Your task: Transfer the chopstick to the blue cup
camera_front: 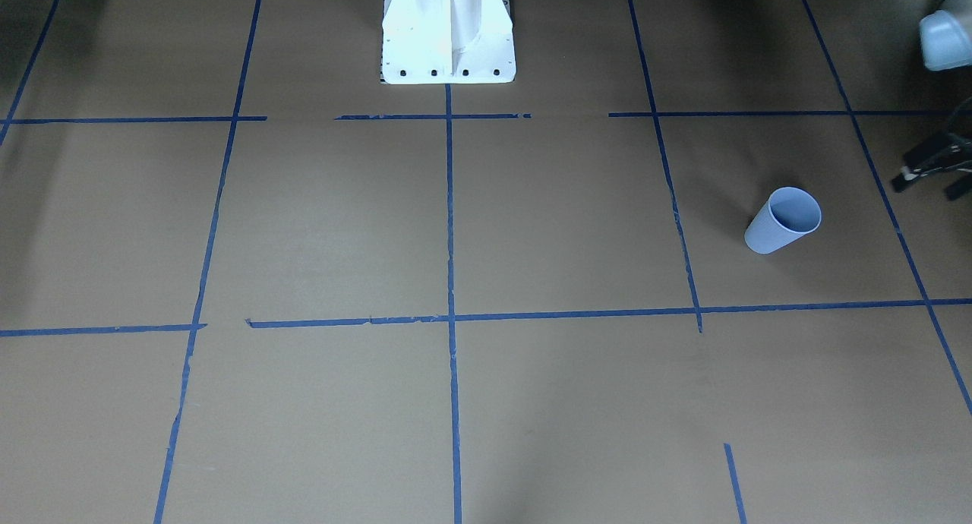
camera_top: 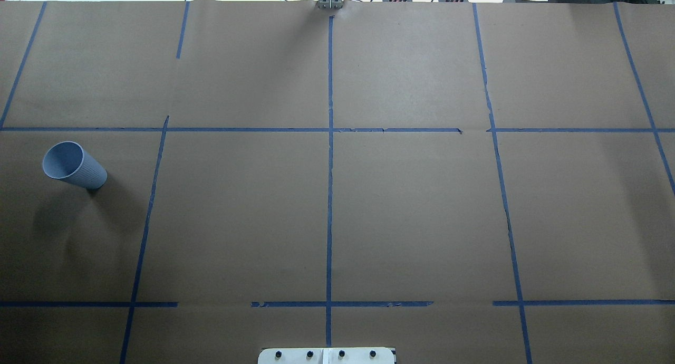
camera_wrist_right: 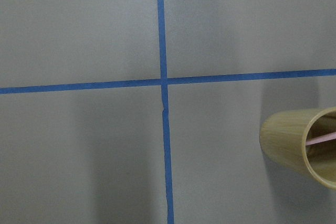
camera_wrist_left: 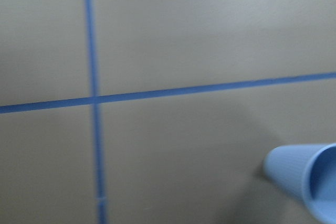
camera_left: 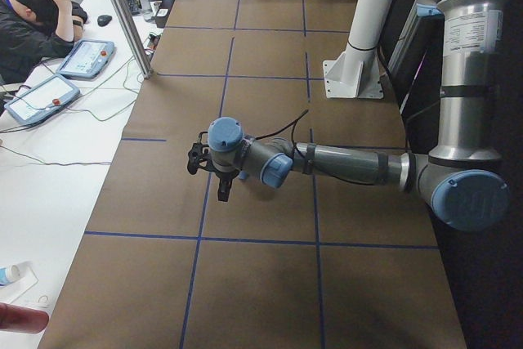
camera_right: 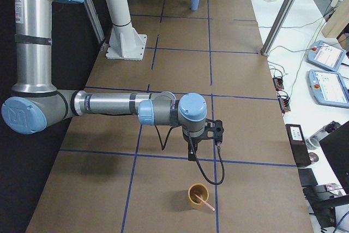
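Left gripper [camera_front: 926, 184] hangs over the table [camera_top: 411, 211], fingers apart, holding nothing, blue cup [camera_front: 784, 220] upright nearby. The right gripper is [camera_right: 204, 145] spread wide. Pink chopstick [camera_right: 206, 203] leans in the tan cup [camera_right: 197, 196], well apart from the blue cup.

Brown table [camera_top: 411, 221] carries blue cup [camera_top: 79, 171], wooden cup [camera_right: 195, 204].

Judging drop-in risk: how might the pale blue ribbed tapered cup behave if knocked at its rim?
The pale blue ribbed tapered cup looks thin-walled and empty, so probably light and easily shoved. It stands on its narrower base, so a rim knock might tip it. Toppled, it would likely roll in a curve.
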